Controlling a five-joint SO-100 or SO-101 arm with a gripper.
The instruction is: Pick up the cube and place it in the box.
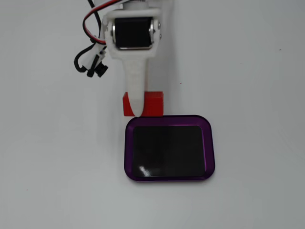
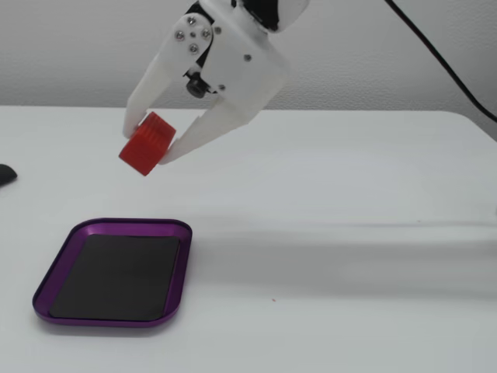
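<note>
The red cube (image 2: 146,144) is held between the white fingers of my gripper (image 2: 147,144), lifted clear above the white table. In a fixed view from above, the cube (image 1: 151,104) shows partly under a white finger (image 1: 134,88), just beyond the far rim of the box. The box (image 1: 169,148) is a purple-rimmed tray with a shiny black floor, and nothing lies in it. In a fixed view from the side, the box (image 2: 116,271) lies on the table below and slightly left of the held cube.
Red and black wires with a black connector (image 1: 93,59) hang beside the gripper's motor. A black cable (image 2: 443,58) runs across the upper right. A dark object (image 2: 6,174) sits at the left edge of the table.
</note>
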